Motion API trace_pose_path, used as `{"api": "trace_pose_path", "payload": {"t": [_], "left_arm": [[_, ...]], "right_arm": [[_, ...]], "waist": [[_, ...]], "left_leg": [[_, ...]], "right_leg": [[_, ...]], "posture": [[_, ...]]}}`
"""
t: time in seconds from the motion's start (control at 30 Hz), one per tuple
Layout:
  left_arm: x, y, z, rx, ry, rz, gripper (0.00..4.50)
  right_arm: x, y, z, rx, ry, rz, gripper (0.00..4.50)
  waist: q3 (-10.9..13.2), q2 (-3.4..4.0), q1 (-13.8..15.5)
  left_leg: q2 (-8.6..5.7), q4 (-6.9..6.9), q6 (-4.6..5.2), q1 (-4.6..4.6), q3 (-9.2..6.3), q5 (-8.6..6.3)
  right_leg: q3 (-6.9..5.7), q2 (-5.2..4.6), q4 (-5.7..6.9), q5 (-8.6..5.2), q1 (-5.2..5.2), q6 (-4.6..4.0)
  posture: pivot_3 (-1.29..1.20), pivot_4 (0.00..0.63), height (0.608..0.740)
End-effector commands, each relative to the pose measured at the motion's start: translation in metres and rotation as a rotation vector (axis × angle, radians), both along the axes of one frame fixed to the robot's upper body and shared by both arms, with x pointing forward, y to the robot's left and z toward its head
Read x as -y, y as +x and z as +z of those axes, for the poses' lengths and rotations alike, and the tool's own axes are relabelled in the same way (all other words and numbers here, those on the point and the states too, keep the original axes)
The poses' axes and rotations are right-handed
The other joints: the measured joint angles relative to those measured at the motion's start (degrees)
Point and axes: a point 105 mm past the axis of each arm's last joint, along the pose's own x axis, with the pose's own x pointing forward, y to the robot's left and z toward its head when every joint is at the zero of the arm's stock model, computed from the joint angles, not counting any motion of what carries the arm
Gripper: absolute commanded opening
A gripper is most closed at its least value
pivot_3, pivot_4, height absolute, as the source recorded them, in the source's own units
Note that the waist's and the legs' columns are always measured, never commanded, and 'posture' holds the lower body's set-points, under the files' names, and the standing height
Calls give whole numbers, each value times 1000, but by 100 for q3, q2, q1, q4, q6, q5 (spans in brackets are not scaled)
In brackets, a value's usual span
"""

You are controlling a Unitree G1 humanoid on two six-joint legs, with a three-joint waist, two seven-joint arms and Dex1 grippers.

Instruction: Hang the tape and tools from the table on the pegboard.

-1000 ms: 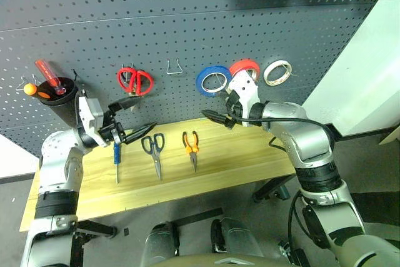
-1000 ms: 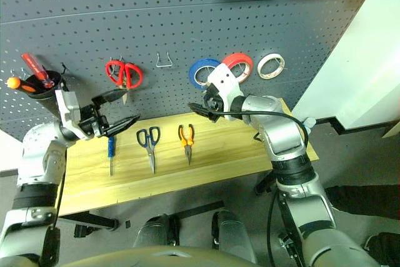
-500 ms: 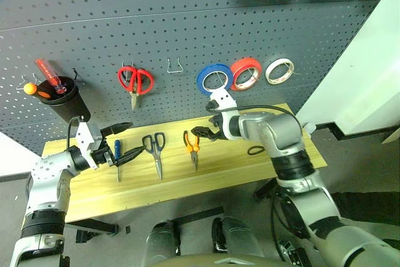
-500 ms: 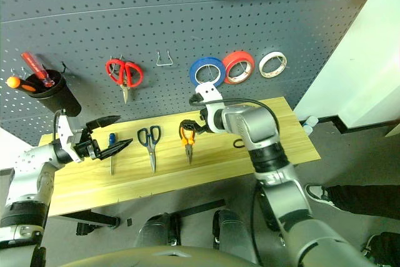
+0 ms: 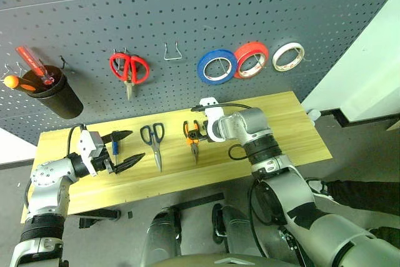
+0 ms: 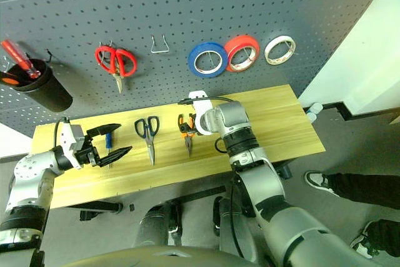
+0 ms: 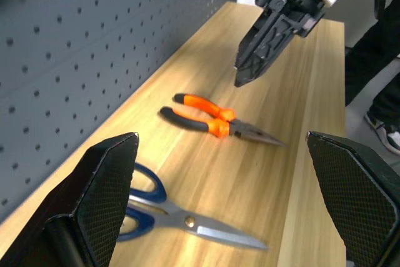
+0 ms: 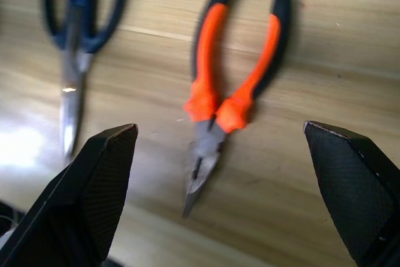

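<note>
On the pegboard (image 5: 187, 10), black cup (image 5: 57, 97) holds red screwdrivers (image 5: 31, 62) (both tools wide open, empty)

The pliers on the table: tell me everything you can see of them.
The pliers have orange handles with black outer edges and grey metal jaws ending in a thin point. They lie flat on the light wooden table, handles spread slightly toward the pegboard, tip toward the front edge. The scissors lie beside them, apart. The open right gripper hangs above them; nothing grips them.

Both arms reach forward low, left gripper (image 5: 122, 149) and right gripper (image 5: 199, 130) with fingers spread wide.
</note>
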Motion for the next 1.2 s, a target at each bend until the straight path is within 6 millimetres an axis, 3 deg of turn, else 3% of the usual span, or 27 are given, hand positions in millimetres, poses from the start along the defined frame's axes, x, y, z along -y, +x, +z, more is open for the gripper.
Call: {"api": "trace_pose_path", "payload": {"t": [0.03,0.2,0.37,0.83,1.2], "left_arm": [[0,1,4,14,30,17,4500],[-1,4,-1,-15,5,44,4500],[-1,9,8,-23,-39,10,4500],[-9,9,2,-51,15,-9,4500],[-12,7,-2,-53,26,-4,4500]], "right_arm": [[-7,12,15,55,18,-11,4471],[-14,17,15,53,23,-10,4471],[-28,16,17,43,37,9,4471],[-42,12,7,51,-36,46,4471],[-54,-3,-15,57,-178,165,4471]], "waist": [[88,8,35],[217,13,40],[360,9,39],[473,11,35],[473,11,37]], "left_leg": [[0,-3,0,-5,0,0],[0,-3,2,-84,-1,1],[-1,-9,3,-88,-1,0],[-1,-35,2,-91,1,0],[-4,-83,0,-80,3,1]], "right_leg": [[0,0,0,-5,-5,6],[-3,4,2,13,-74,11],[-7,3,0,8,-78,24],[-9,0,-13,-5,-87,44],[-11,1,-24,-22,-94,42]], "posture": [[159,374,740],[168,396,740],[176,405,740],[188,411,740],[205,408,740]]}}
